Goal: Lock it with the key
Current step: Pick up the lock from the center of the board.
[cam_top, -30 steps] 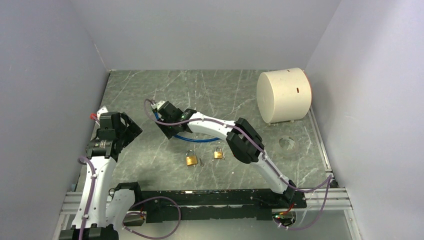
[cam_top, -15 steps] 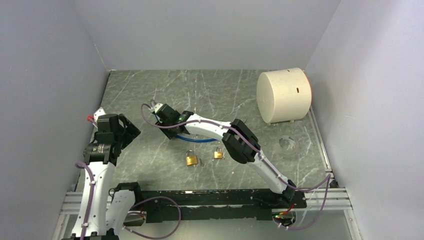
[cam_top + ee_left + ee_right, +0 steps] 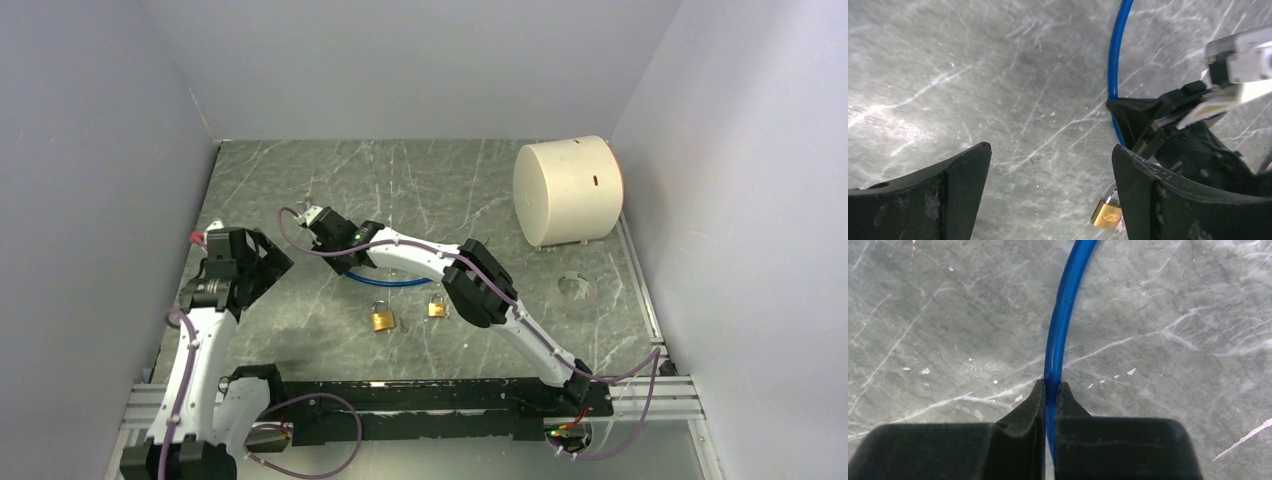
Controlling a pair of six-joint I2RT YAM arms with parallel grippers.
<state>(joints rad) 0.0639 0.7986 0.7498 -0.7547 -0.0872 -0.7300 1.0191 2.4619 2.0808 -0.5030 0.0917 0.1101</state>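
Right wrist, blue cable (image 3: 1063, 310) — clamped in right end effector (image 3: 1052, 388)

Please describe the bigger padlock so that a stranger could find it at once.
On the grey table, two brass locks lie beside the right arm's elbow. The bigger padlock is the left one; the smaller padlock lies right of it.

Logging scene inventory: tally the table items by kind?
Brass padlocks: 2
Blue cable: 1
White cylinder: 1
Total: 4
Faint round shape near the cylinder is unclear, not counted.
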